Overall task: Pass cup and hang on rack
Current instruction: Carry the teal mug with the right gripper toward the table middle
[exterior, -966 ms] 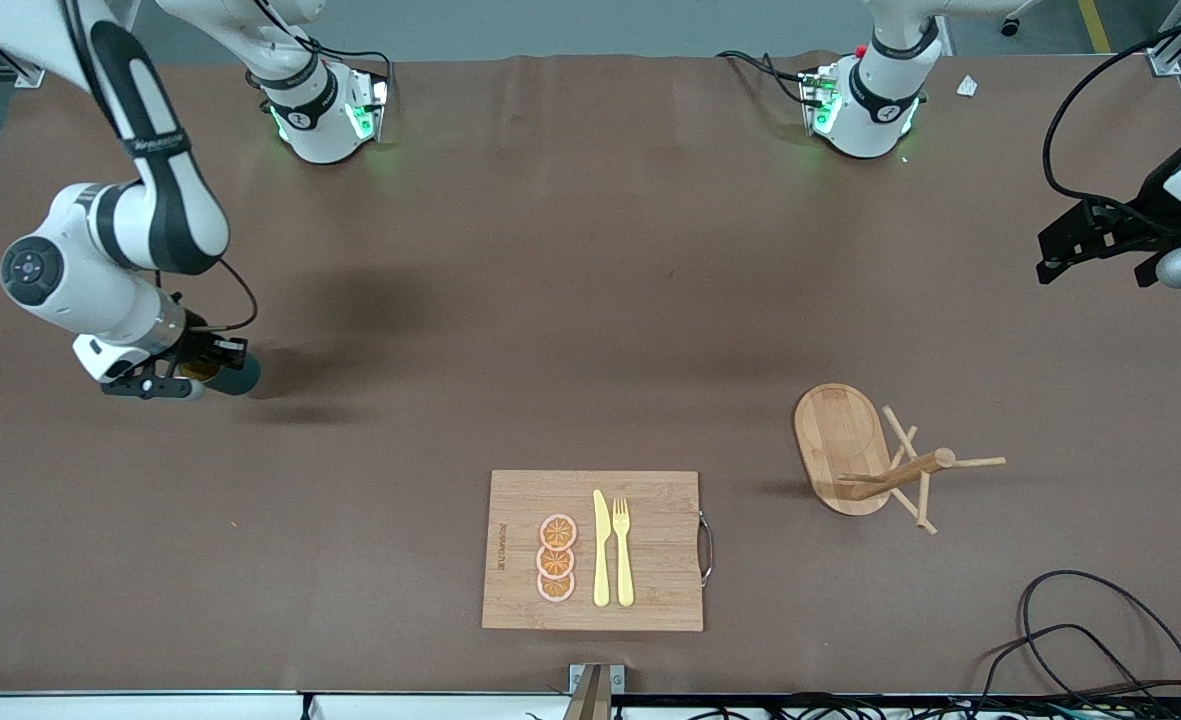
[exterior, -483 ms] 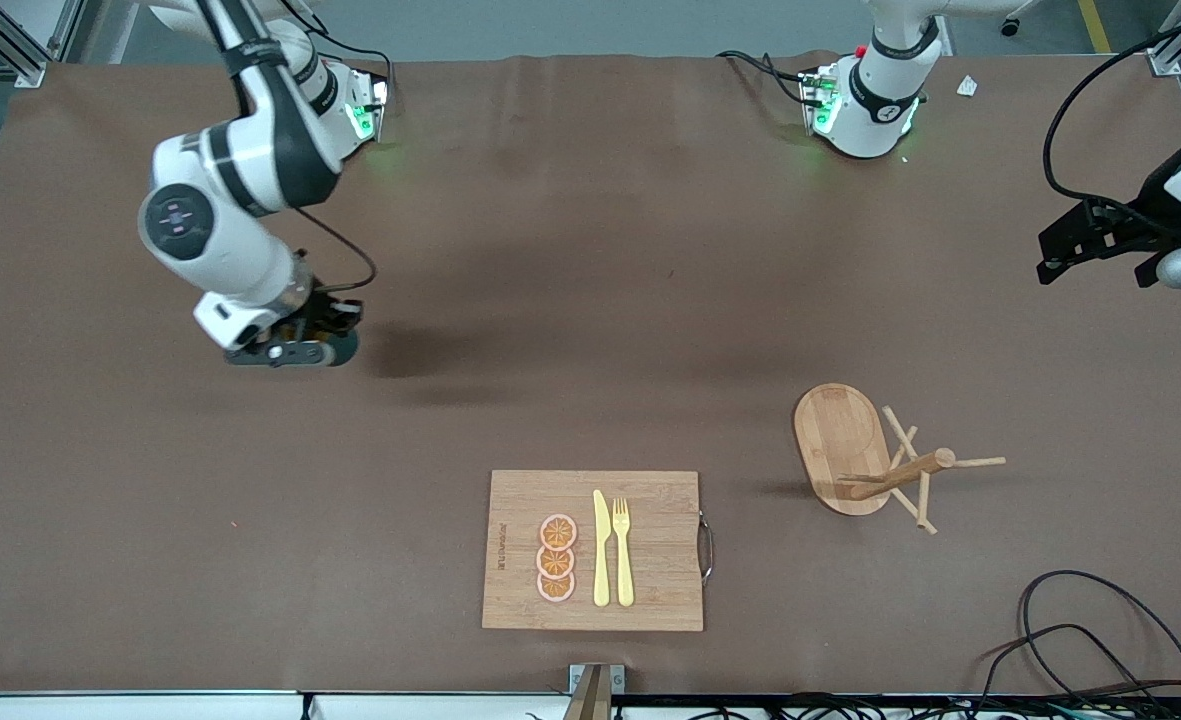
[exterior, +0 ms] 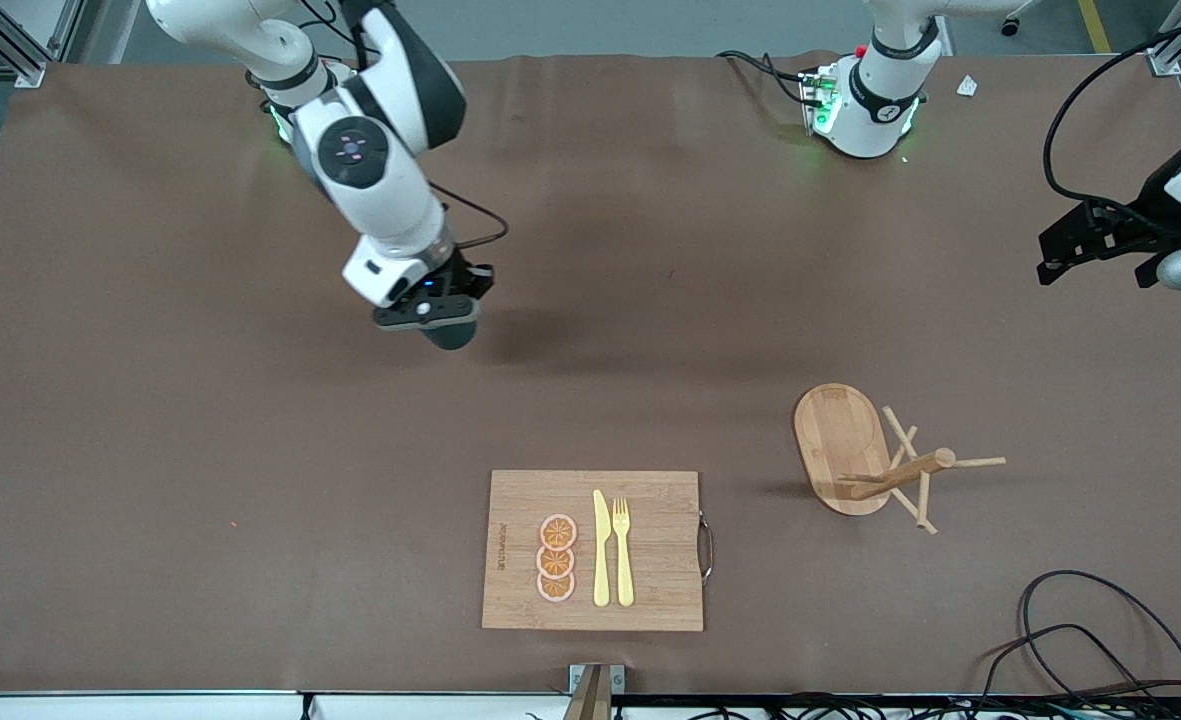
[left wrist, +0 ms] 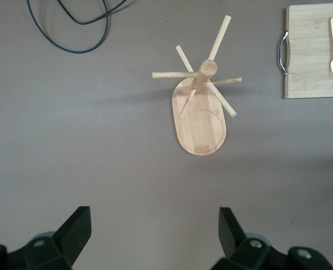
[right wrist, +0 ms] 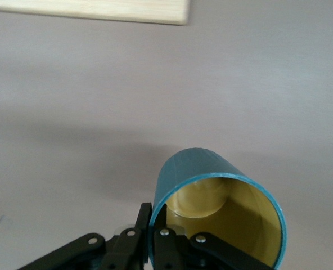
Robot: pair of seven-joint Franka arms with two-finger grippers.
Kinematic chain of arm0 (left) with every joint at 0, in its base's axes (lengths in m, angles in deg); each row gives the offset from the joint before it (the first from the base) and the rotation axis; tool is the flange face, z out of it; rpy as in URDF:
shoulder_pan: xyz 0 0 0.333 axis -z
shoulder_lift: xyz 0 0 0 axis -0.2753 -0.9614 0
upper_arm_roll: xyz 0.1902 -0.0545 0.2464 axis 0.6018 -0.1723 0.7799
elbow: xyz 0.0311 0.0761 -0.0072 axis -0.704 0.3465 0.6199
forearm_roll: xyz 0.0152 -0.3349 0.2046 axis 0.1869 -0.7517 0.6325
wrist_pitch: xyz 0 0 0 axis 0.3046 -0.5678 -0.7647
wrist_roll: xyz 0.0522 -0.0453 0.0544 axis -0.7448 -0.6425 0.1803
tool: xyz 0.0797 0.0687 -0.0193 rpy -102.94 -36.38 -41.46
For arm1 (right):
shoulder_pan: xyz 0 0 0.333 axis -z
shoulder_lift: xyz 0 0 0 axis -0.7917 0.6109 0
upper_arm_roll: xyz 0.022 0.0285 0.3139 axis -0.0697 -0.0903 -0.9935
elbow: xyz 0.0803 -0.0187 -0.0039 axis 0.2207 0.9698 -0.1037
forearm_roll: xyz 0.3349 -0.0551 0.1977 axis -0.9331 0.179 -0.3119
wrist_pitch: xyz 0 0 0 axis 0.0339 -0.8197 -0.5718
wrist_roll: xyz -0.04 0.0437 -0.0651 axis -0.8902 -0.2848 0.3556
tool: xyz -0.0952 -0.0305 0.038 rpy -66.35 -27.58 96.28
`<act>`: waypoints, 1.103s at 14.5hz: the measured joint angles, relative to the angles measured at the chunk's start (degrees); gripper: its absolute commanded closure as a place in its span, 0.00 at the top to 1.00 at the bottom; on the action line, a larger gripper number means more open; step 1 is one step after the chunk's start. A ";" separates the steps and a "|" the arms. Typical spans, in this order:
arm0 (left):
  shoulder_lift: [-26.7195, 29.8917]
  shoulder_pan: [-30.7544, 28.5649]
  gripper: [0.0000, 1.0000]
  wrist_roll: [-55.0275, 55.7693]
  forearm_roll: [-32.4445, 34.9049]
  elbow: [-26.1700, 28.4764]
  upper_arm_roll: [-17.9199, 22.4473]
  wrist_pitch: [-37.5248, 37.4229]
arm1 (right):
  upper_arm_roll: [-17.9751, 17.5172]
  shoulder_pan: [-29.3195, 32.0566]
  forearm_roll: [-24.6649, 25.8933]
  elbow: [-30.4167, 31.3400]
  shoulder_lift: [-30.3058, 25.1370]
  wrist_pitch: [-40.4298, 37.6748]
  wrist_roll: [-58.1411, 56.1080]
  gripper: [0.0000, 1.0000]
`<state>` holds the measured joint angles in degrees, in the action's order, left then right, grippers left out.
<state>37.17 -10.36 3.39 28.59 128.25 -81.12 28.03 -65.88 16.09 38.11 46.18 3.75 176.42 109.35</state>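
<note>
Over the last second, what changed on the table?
The right hand, shut on the dark teal mug with the mustard-yellow inside, carried it from the right arm's end of the table toward the middle. The left hand stayed open, waiting above the left arm's end. The light wooden mug tree and the rectangular bamboo cutting board did not move.

The rack [exterior: 855, 450] stands beside the cutting board [exterior: 593, 550] (toward the left arm's end).
</note>
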 measured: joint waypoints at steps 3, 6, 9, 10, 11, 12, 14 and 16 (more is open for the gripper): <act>-0.48 -1.52 1.00 0.00 0.00 0.00 0.06 0.00 | 0.12 -5.17 0.58 -3.74 5.29 1.26 6.46 0.00; -1.11 -1.99 1.00 0.00 0.00 0.00 0.06 0.01 | 0.18 -9.60 2.42 -8.54 10.04 1.34 15.42 0.00; -1.78 -1.96 1.00 0.00 0.00 0.02 0.02 0.00 | 0.24 -12.79 2.96 -11.42 12.95 1.25 22.40 0.00; -2.45 -1.89 1.00 0.00 0.00 0.04 -0.03 0.00 | 0.26 -13.51 2.98 -11.79 13.37 1.24 23.69 0.00; -3.31 -1.75 1.00 0.00 0.00 0.05 -0.10 0.00 | 0.28 -14.12 3.00 -12.35 13.74 1.17 24.67 0.00; -4.14 -1.63 1.00 0.02 0.00 0.05 -0.21 0.03 | 0.33 -14.63 3.00 -13.06 14.18 1.07 25.45 0.00; -5.24 -1.67 1.00 0.14 -0.02 0.01 -0.34 0.17 | 0.39 -15.71 3.31 -15.00 15.40 0.71 26.60 0.00; -5.33 -1.90 1.00 0.21 -0.13 -0.02 -0.25 0.17 | 0.43 -16.83 4.63 -18.18 17.16 -0.65 28.30 0.00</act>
<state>31.84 -12.26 3.61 28.45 128.22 -81.36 28.20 -65.45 -0.75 42.74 28.00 20.91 175.77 137.64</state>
